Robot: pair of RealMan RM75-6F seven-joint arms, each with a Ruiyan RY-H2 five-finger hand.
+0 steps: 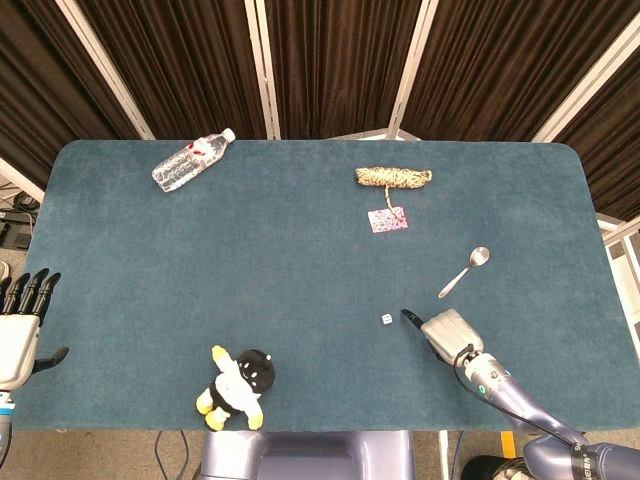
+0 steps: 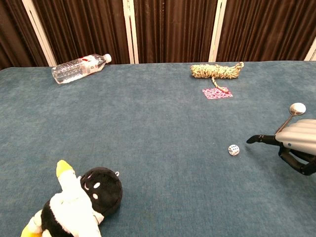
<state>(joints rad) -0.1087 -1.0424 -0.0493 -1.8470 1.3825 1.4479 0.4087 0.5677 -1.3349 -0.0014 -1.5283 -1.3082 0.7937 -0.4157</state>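
Note:
A small white die (image 1: 386, 319) (image 2: 233, 149) lies alone on the blue table near the front right. My right hand (image 1: 450, 332) (image 2: 295, 143) hovers just right of it, a short gap away. One finger stretches toward the die, the others are curled under the palm, and it holds nothing. My left hand (image 1: 19, 326) stays off the table's left edge with its fingers apart and empty. It shows only in the head view.
A black and white plush penguin (image 1: 235, 388) (image 2: 74, 206) lies at the front left. A metal spoon (image 1: 463, 271) (image 2: 292, 112) lies beyond my right hand. A coiled rope (image 1: 392, 177), a pink card (image 1: 387, 220) and a lying water bottle (image 1: 193, 160) are farther back.

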